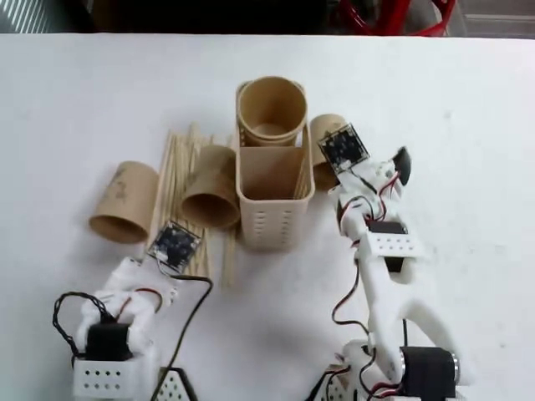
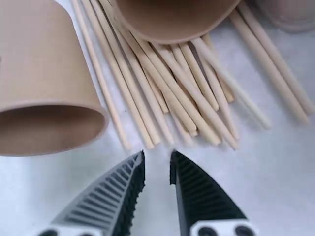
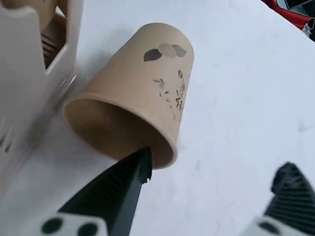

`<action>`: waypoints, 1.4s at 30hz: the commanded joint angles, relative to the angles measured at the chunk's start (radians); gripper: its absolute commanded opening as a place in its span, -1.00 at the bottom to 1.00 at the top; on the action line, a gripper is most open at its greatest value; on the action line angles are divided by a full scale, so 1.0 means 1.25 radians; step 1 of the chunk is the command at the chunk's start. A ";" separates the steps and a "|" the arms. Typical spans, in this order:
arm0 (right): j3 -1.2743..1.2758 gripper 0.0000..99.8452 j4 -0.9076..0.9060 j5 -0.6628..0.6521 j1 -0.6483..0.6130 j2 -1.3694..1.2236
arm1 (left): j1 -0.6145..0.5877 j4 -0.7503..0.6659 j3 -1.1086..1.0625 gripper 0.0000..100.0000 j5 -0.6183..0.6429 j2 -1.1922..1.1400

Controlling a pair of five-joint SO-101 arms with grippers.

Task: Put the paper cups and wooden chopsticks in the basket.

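The beige basket, with rows of small holes in its near wall, stands at the middle of the white table. Its far compartment holds an upright paper cup, mouth up, that looks nested in another. In its near compartment a few chopsticks lean along the right-hand wall. Three more brown cups lie on their sides on the table. The right cup, printed with small leaves, lies just beside the basket's right wall. The middle cup rests on the loose wooden chopsticks, which fan out over the table left of the basket. The left cup lies next to that pile. The left gripper hangs just short of the chopstick ends, its jaws a narrow slit apart and holding nothing. The right gripper is spread wide, one fingertip at the right cup's rim.
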State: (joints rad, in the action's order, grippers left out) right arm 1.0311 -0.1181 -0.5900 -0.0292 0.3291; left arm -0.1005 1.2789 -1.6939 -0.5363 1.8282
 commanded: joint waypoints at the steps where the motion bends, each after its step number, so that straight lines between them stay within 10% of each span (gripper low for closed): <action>1: -0.005 -0.53 0.040 -0.004 0.015 0.004 | -0.004 0.012 0.001 -0.80 -0.002 -0.006; 13: -0.006 -0.97 0.125 -0.006 0.068 0.004 | -0.004 0.012 0.001 -0.80 -0.002 -0.006; 25: 0.101 -0.85 0.093 -0.145 0.088 0.034 | -0.004 0.012 0.001 -0.80 -0.002 -0.006; 42: 0.026 -0.53 0.209 -0.066 0.015 -0.053 | -0.004 0.012 0.001 -0.80 -0.002 -0.006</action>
State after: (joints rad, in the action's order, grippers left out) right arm 1.1431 0.1212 -0.6820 0.0169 0.2800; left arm -0.1005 1.2789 -1.6939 -0.5363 1.8282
